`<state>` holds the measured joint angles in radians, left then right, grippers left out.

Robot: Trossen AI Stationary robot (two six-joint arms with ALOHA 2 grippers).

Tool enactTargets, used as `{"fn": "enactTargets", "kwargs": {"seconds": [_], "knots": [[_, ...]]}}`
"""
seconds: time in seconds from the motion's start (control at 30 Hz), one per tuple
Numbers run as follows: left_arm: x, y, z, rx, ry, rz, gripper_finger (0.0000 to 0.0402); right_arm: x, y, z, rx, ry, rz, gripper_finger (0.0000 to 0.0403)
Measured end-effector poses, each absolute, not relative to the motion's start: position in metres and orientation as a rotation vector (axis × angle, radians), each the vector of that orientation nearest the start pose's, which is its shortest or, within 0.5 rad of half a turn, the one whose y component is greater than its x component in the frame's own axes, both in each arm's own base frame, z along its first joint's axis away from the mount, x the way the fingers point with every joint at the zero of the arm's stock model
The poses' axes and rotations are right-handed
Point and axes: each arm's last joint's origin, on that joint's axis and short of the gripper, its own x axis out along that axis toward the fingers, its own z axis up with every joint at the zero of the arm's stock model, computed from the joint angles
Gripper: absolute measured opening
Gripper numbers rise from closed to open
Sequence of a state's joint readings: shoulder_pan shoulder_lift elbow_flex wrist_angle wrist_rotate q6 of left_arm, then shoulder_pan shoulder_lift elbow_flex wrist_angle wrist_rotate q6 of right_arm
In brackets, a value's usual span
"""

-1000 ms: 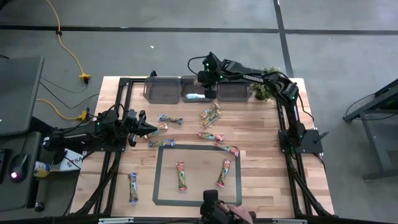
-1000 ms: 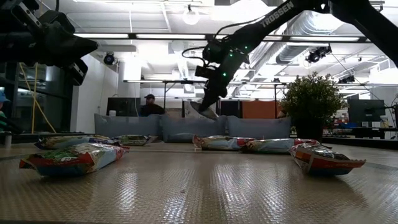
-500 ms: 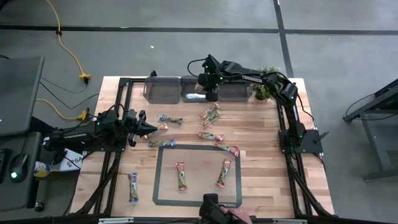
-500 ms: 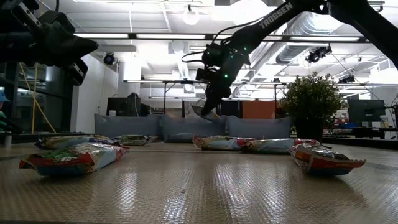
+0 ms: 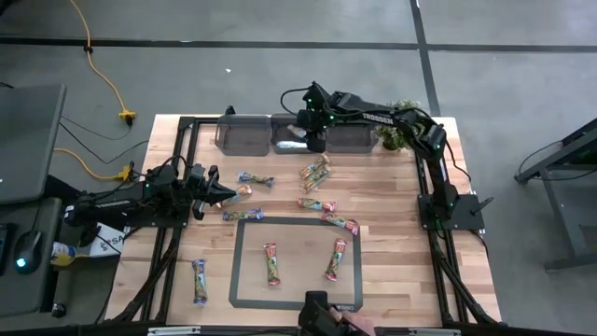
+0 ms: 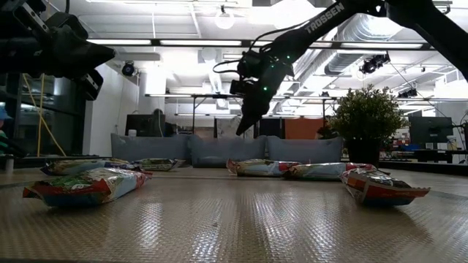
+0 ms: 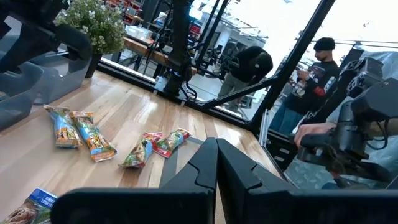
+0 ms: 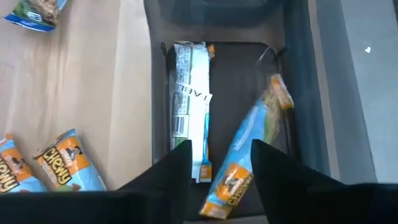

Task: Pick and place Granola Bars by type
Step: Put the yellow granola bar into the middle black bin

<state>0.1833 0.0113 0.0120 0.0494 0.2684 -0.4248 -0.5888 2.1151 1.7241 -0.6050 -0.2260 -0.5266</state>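
Granola bars (image 5: pixel 314 174) lie scattered over the wooden counter (image 5: pixel 392 280), most near its middle, two inside the dark taped rectangle (image 5: pixel 233 261) at 6 o'clock and one outside it at 7 o'clock. Three grey bins sit along the 12 o'clock edge; the middle bin (image 5: pixel 291 136) already has two bars (image 8: pixel 239 163) in it, one lying flat and one propped at a slant against the wall.

The right gripper (image 5: pixel 314 142) hangs over that middle bin with its fingers (image 8: pixel 168 180) partly open and nothing between them. The left gripper (image 5: pixel 224 193) waits at 9 o'clock, its fingers pressed together and empty, tips close to a bar.

Risks, as I judge them: the slanted bar could catch a finger as the arm lifts and get flipped out, and the shiny wrappers look slippery for the next pick. Bars lying side by side could be taken as a pair or nudged.

A small potted plant (image 5: pixel 393 136) stands at 1 o'clock. Beyond the counter is a workshop, where people (image 7: pixel 314 81) stand past the black frame.
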Motion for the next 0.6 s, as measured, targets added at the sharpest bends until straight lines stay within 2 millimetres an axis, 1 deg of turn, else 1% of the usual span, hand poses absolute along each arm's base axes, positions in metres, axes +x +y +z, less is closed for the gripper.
{"fn": "enactTargets", "kwargs": {"seconds": [0.13, 0.37, 0.43, 0.6], "knots": [[0.096, 0.01, 0.171, -0.413, -0.03, -0.094, 0.0001, 0.39, -0.245, 0.217, -0.111, 0.932, -0.09, 0.0173], [0.096, 0.01, 0.171, -0.413, -0.03, -0.094, 0.0001, 0.397, -0.224, 0.252, -0.17, 0.81, -0.092, 0.0185], [0.096, 0.01, 0.171, -0.413, -0.03, -0.094, 0.0001, 0.398, -0.216, 0.262, -0.152, 0.782, -0.078, 0.0185], [0.096, 0.01, 0.171, -0.413, -0.03, -0.094, 0.0001, 0.396, -0.191, 0.29, -0.02, 0.692, -0.024, 0.0186]]}}
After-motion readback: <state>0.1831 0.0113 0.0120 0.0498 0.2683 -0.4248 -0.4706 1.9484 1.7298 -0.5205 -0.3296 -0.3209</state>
